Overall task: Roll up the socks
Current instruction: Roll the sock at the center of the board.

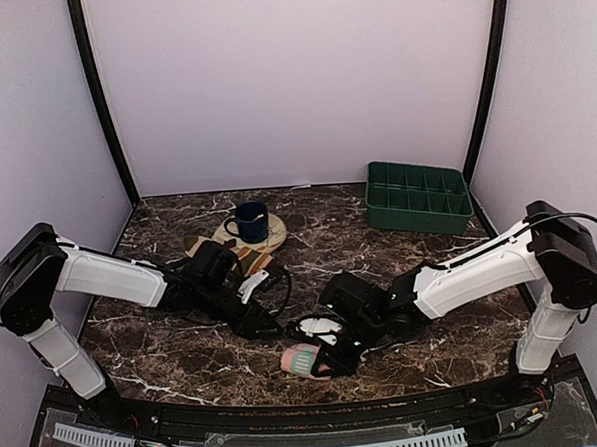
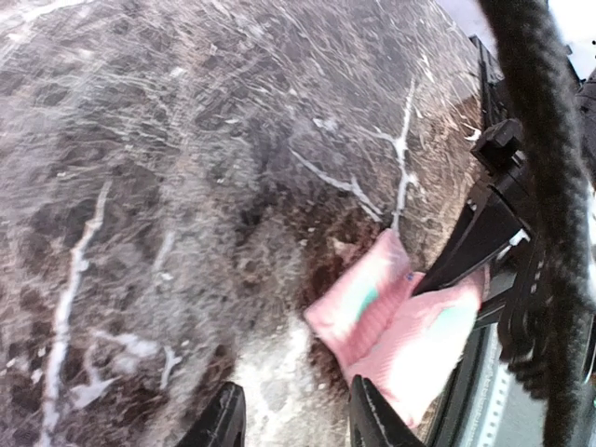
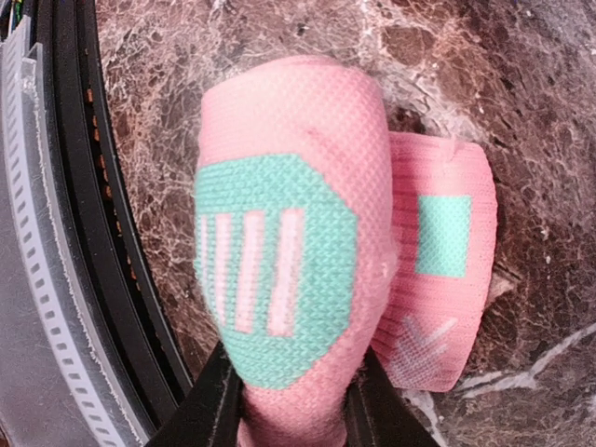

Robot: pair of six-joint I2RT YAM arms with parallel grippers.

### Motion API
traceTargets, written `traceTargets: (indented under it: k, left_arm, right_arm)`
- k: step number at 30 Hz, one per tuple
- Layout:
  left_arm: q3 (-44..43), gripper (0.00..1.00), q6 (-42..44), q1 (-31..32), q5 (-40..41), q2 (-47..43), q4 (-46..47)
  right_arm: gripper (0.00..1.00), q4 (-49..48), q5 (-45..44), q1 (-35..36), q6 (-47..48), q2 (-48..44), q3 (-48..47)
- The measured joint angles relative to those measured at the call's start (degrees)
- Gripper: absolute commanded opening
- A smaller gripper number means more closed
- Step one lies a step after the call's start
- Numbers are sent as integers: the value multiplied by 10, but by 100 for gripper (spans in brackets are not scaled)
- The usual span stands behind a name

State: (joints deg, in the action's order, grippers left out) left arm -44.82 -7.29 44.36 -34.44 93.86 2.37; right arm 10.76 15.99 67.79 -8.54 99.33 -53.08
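Now clamped in right gripper [image 3: 291, 386], presumably against unrolling: pink knit sock roll with teal patches [image 3: 279, 233], 6 o'clock on dark marble table [image 1: 186, 375]; left gripper [image 2: 293, 424] parted, empty, at its 10 o'clock.

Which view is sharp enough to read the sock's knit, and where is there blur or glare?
Right wrist: crisp and evenly lit, the knit of the pink sock readable. Left wrist: smeared, the marble table streaked, the sock washed out, a black cable out of focus at the right. Top external: sharp, soft even light, no glare.
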Motion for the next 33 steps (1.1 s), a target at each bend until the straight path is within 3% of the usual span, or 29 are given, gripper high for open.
traceTargets:
  k: [7, 14, 20, 33]
  left_arm:
    - [63, 41, 12, 20, 57, -58, 54]
    - [64, 41, 68, 114, 143, -65, 75]
    - [65, 42, 101, 145, 186, -65, 87]
    - [67, 43, 163, 183, 204, -66, 86]
  right_arm:
    - [0, 2, 45, -20, -3, 4, 0]
    - [0, 15, 82, -38, 5, 13, -8]
    - [0, 27, 99, -47, 12, 16, -13]
    - [0, 45, 128, -57, 31, 26, -23]
